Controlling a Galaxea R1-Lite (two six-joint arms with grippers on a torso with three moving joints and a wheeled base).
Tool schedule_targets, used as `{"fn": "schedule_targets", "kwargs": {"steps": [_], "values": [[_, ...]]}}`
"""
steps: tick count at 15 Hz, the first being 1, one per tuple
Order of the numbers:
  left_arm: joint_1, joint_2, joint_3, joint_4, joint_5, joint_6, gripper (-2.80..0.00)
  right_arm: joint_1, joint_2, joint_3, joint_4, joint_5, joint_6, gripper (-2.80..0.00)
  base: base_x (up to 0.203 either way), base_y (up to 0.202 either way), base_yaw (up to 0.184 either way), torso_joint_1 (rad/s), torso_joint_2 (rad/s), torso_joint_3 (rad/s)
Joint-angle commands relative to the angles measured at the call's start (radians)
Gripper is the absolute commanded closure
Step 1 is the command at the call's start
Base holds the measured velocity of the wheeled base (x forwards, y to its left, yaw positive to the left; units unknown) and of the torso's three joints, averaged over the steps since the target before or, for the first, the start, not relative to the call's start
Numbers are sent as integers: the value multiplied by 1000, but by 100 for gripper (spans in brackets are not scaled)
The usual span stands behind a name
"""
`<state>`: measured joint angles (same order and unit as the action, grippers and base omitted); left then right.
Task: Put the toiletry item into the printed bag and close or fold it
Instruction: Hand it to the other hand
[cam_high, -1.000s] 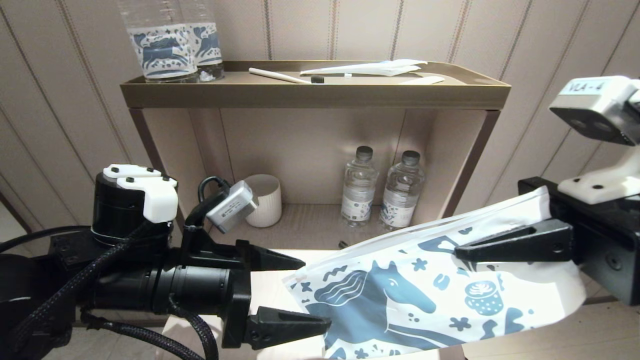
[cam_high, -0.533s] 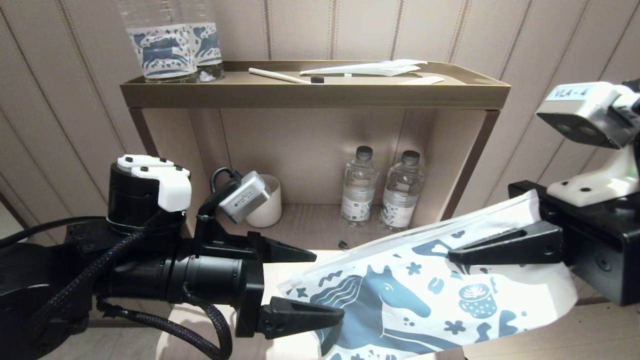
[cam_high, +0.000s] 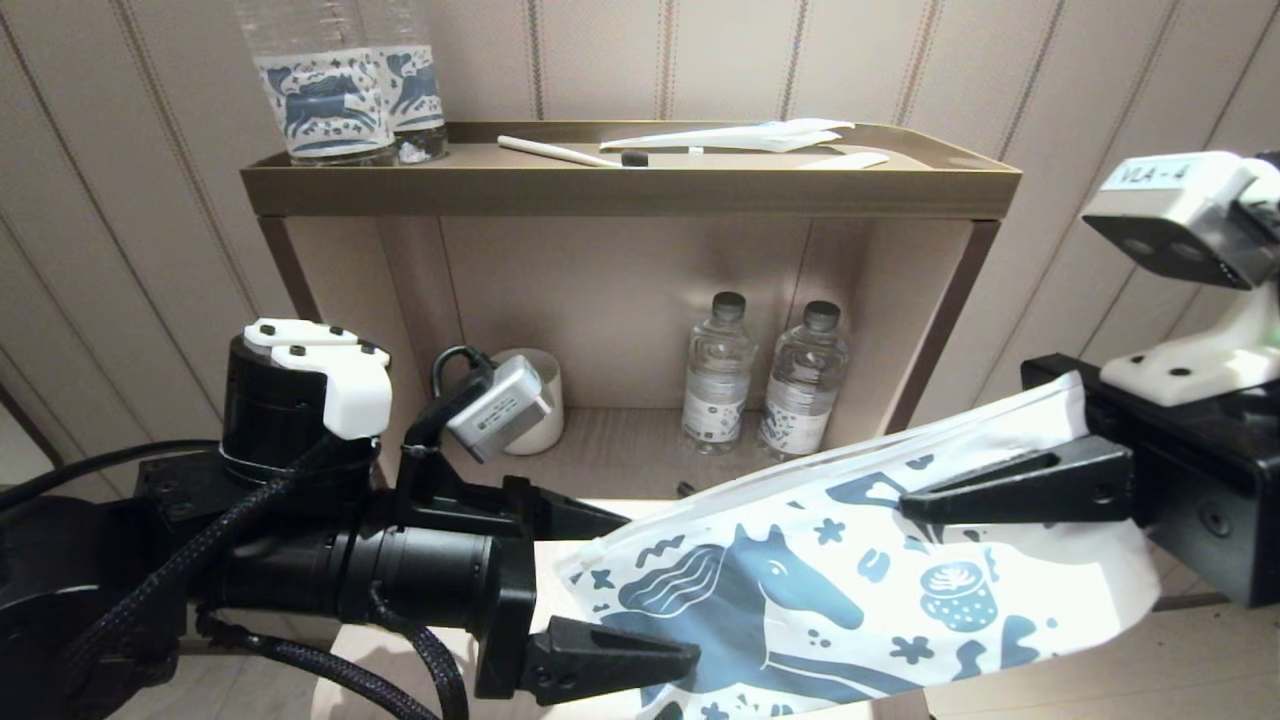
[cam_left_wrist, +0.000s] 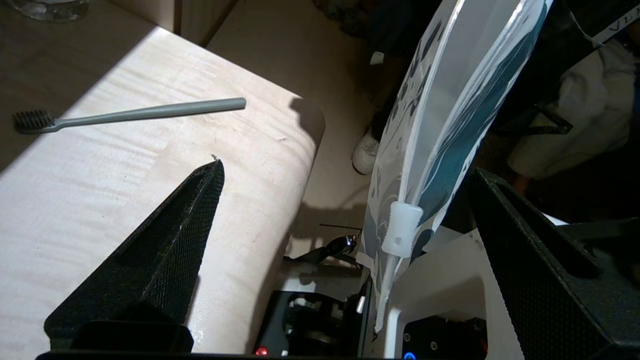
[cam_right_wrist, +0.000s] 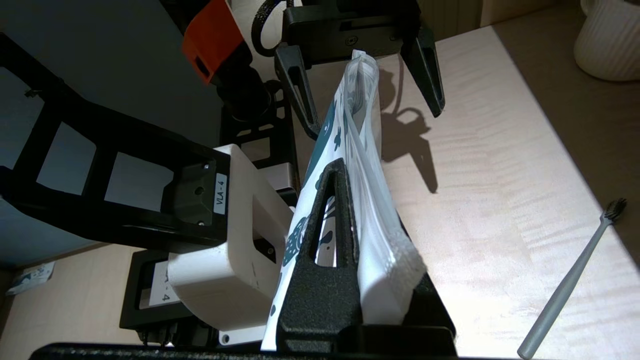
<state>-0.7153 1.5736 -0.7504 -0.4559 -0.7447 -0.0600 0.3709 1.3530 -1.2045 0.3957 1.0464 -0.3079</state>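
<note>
The printed bag (cam_high: 800, 600), white with dark blue horse and cup motifs, hangs in the air over the pale table (cam_left_wrist: 100, 210). My right gripper (cam_high: 910, 510) is shut on its right end (cam_right_wrist: 360, 200). My left gripper (cam_high: 655, 590) is open, its two fingers on either side of the bag's left end and not touching it. A white zip slider (cam_left_wrist: 401, 229) sits at that end. The toothbrush (cam_left_wrist: 130, 114), pale handle and dark bristles, lies flat on the table, apart from both grippers; it also shows in the right wrist view (cam_right_wrist: 570, 285). The head view hides all but its bristles.
Behind the table stands a shelf unit (cam_high: 630, 190). On its top lie a cream-handled toothbrush (cam_high: 560, 152) and a plain white wrapper (cam_high: 740, 135), beside two labelled bottles (cam_high: 330, 90). Inside are two small water bottles (cam_high: 717, 375) and a white ribbed cup (cam_high: 540, 410).
My left gripper has moved a little to the right, so the bag's left end now lies between its open fingers. The right gripper keeps hold of the bag and has barely shifted.
</note>
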Motion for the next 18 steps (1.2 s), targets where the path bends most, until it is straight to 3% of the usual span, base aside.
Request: {"fn": "schedule_targets", "kwargs": {"steps": [1, 4, 8, 11, 14, 16, 18], "values": [[-4, 0, 0, -3, -4, -1, -280, 0, -5, -1, 2, 6, -2, 0, 0, 0, 0, 0, 0, 0], [-7, 0, -1, -4, -4, -11, -280, -3, -16, -1, 2, 7, -2, 0, 0, 0, 0, 0, 0, 0], [-16, -47, -27, -16, 31, -199, -280, -18, -57, 13, 3, 17, -2, 0, 0, 0, 0, 0, 0, 0], [-35, -49, 5, -60, 47, -237, -280, -24, -72, -12, 3, 20, 5, 0, 0, 0, 0, 0, 0, 0], [-55, -40, 3, -108, 58, -320, -280, -25, -83, -15, 3, 23, 9, 0, 0, 0, 0, 0, 0, 0], [-85, -34, 4, -145, 130, -347, -280, -29, -91, -17, 3, 23, 9, 0, 0, 0, 0, 0, 0, 0], [-152, -16, 11, -228, 262, -364, -280, -37, -92, -27, 3, 23, 9, 0, 0, 0, 0, 0, 0, 0]]}}
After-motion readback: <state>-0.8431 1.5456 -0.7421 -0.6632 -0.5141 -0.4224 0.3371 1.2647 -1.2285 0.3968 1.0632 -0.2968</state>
